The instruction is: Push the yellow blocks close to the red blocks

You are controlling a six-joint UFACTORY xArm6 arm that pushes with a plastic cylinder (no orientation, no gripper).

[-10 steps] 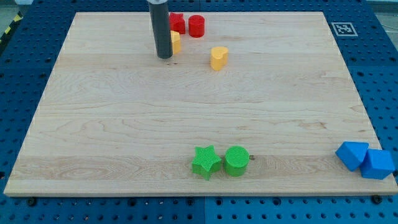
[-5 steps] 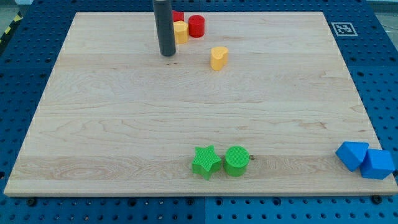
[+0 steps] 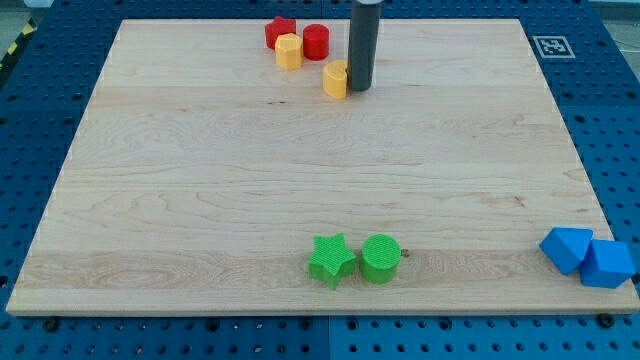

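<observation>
Two yellow blocks matter here. One yellow block [image 3: 288,51] sits touching the red star [image 3: 280,32], beside the red round block [image 3: 316,41]. My tip [image 3: 359,90] has no gripper, holds nothing, and presses the other yellow block's [image 3: 336,79] right side, ready to push it toward the reds.

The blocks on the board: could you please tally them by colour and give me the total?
Red: 2, a star and a cylinder.
Yellow: 2, one beside the reds, one touching my tip on its left.
Green: 2, a star and a cylinder.
Blue: 2, and.
Total: 8.
</observation>
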